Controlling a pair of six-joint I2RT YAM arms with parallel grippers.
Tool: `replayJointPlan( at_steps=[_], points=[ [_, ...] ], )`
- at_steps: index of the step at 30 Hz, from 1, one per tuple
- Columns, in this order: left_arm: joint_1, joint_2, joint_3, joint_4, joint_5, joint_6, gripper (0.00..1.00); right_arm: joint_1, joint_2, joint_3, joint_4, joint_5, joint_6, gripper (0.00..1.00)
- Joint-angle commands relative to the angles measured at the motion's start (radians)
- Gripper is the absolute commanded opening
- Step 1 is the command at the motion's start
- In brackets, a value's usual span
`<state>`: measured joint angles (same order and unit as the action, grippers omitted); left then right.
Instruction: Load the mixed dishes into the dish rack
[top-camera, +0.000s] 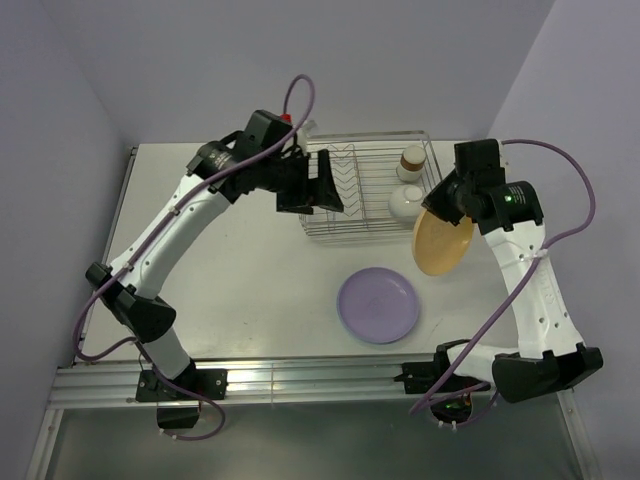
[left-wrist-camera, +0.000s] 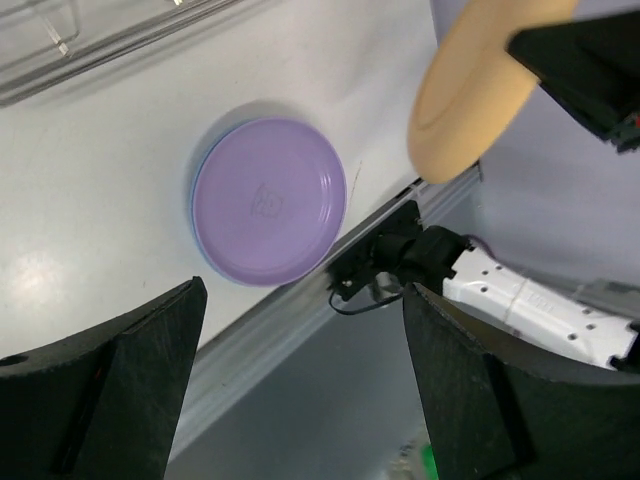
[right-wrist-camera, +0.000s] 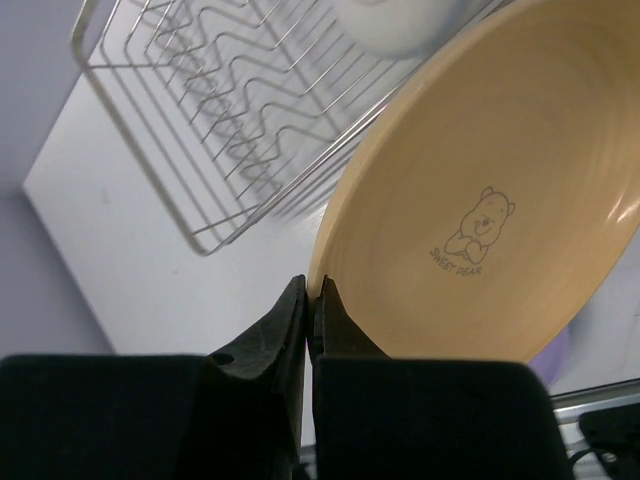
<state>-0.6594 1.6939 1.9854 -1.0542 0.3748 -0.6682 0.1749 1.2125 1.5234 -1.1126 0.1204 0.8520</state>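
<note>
The white counter (top-camera: 250, 270) carries everything. The dish rack (top-camera: 350, 238) sits at its far side, long axis running left to right, with its divider row (top-camera: 365, 185) across that line.

The orange-yellow plate (top-camera: 443, 243) is off the counter, tilted in the air just beside the rack's near right corner. From there the rack lies to the left and away from the arm bases. The lavender plate (top-camera: 378, 304) lies flat on the counter nearer the bases, well apart from the rack. In the left wrist view a thin blue edge shows beneath it, likely the blue plate (left-wrist-camera: 197, 215).

The right hand (right-wrist-camera: 312, 295) is clamped on the orange-yellow plate's rim, fingers pinched tight on its edge. The left hand (top-camera: 322, 185) hovers over the rack's left end with its fingers spread wide and nothing between them.

The white bowl (top-camera: 405, 202) rests in the rack's right end, close to the held plate's rim; I cannot tell whether they touch. The cup (top-camera: 412, 159) stands just behind the bowl in the far right corner.

As I judge it, the right arm is the nearer one. The plate must travel left past the bowl and turn so that its edge drops between the dividers, along the rack's long axis.
</note>
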Motion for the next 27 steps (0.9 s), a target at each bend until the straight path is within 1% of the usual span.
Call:
replayJointPlan(
  at_steps=[1,2,3,4,6,7,8,9,10,12,13,15,20,27],
  points=[
    [-0.106,0.026,0.125,0.004,-0.169,0.107,0.86,0.023,0.021,0.064,-0.026,-0.096,0.136,0.0],
    [-0.146,0.039,0.139,-0.004,-0.225,0.12,0.86,0.029,0.024,0.064,-0.021,-0.106,0.151,0.0],
    [-0.161,0.046,0.15,-0.009,-0.226,0.127,0.87,0.031,0.025,0.063,-0.016,-0.114,0.168,0.0],
    [-0.173,0.052,0.167,-0.016,-0.275,0.131,0.87,0.032,0.025,0.061,-0.009,-0.129,0.203,0.0],
    [-0.201,0.061,0.174,-0.029,-0.322,0.14,0.87,0.04,0.024,0.064,0.014,-0.174,0.24,0.0],
    [-0.209,0.059,0.17,-0.032,-0.367,0.14,0.87,0.049,0.025,0.066,0.028,-0.189,0.272,0.0],
    [-0.218,0.058,0.164,-0.029,-0.369,0.142,0.87,0.052,0.027,0.064,0.036,-0.206,0.289,0.0],
    [-0.223,0.05,0.153,-0.026,-0.408,0.14,0.87,0.057,0.028,0.063,0.046,-0.247,0.307,0.0],
    [-0.224,0.044,0.123,-0.023,-0.437,0.14,0.88,0.069,0.033,0.061,0.065,-0.264,0.341,0.0],
    [-0.229,0.008,0.072,0.022,-0.451,0.145,0.88,0.092,0.039,0.069,0.077,-0.269,0.369,0.0],
    [-0.232,-0.009,0.011,0.043,-0.453,0.145,0.88,0.119,0.054,0.087,0.079,-0.248,0.381,0.0],
    [-0.235,-0.045,-0.051,0.094,-0.444,0.142,0.88,0.144,0.074,0.103,0.074,-0.237,0.39,0.0],
    [-0.244,-0.033,-0.028,0.085,-0.43,0.154,0.88,0.221,0.119,0.107,0.108,-0.231,0.432,0.0],
    [-0.255,-0.068,-0.036,0.099,-0.45,0.179,0.88,0.247,0.193,0.152,0.109,-0.223,0.421,0.0]
  ],
)
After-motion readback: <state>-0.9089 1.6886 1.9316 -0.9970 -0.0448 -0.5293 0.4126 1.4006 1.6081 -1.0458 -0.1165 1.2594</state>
